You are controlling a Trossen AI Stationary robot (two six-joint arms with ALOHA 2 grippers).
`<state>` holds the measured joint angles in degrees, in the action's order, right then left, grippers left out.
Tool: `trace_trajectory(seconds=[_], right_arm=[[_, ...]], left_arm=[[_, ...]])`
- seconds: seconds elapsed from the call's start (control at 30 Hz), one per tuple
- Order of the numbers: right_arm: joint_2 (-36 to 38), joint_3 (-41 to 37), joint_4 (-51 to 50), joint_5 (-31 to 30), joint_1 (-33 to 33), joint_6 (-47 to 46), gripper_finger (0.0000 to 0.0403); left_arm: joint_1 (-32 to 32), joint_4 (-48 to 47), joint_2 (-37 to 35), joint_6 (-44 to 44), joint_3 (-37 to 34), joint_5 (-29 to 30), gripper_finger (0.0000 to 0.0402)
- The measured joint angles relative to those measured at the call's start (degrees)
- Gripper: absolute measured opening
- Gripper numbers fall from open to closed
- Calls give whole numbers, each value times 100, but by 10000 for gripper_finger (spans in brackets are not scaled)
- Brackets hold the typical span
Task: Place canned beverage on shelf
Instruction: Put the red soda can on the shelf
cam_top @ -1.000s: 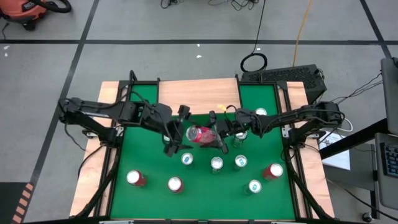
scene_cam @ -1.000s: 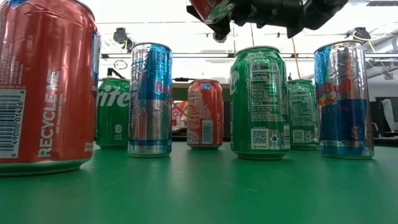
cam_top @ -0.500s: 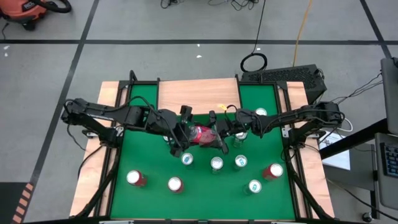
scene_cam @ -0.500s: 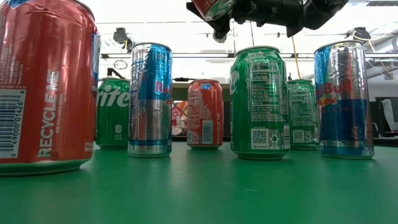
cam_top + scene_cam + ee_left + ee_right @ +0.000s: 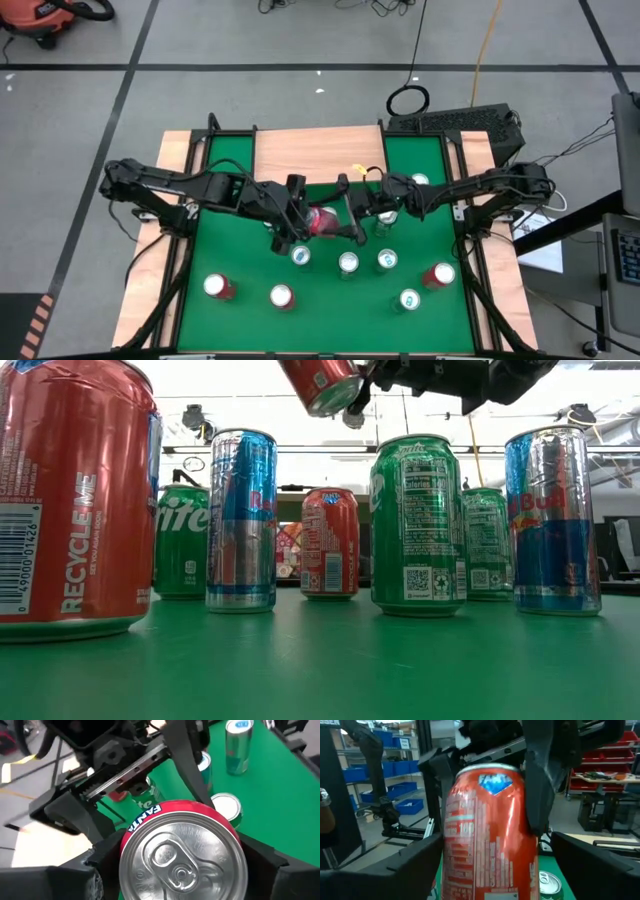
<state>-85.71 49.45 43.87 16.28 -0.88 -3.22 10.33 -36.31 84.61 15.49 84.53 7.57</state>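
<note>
A red Fanta can (image 5: 322,220) hangs in mid-air over the middle of the green table, lying on its side. Its top faces my left gripper (image 5: 303,215) and its base faces my right gripper (image 5: 347,212). The left gripper is shut on the can (image 5: 182,855). The right gripper (image 5: 490,875) is open, with a finger on either side of the can's base end (image 5: 490,845) and a gap showing on both sides. The shelf (image 5: 318,152), a light-wood board, stands at the table's far middle, beyond both grippers. My left gripper pinches the can's side wall just below the top rim (image 5: 129,842) between its two fingers (image 5: 97,865). It comes from the table's left, slanting a little down, with the fingers along the can. The can is lifted clear and tilted, its top toward the wrist.
Several upright cans stand on the green table under and near of the grippers: red ones (image 5: 218,287) (image 5: 282,296) (image 5: 438,275), green and silver ones (image 5: 348,263) (image 5: 409,299). Two more stand under the right arm (image 5: 418,182). Wooden rails border the table's left and right sides.
My left gripper has closed in from the table's left, rolled a little and shut on the can's top end. My right gripper's fingers have spread off the can. The can has tipped slightly and shifted a little toward the left gripper, staying clear of the table.
</note>
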Motion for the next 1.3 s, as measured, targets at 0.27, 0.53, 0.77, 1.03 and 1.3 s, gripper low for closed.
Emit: trace_trajectory(seconds=[0.27, 0.53, 0.77, 1.03, 1.3], right_arm=[[146, 23, -772, -1323, 417, 790, 374], [183, 362, -1997, -3638, 1011, 1311, 375], [179, 372, -1975, -3884, 1062, 1427, 375], [177, 372, -1943, -3901, 998, 1465, 339], [175, 369, -2203, -3924, 998, 1423, 287]], left_arm=[[-2, -243, -19, -1001, 6, 532, 281], [-47, -109, -23, -2109, 11, 1161, 282], [-102, 314, -23, -2629, 22, 1184, 283], [-129, 361, 303, -3019, 22, 1286, 283], [-140, 405, 436, -3004, 22, 1308, 283]])
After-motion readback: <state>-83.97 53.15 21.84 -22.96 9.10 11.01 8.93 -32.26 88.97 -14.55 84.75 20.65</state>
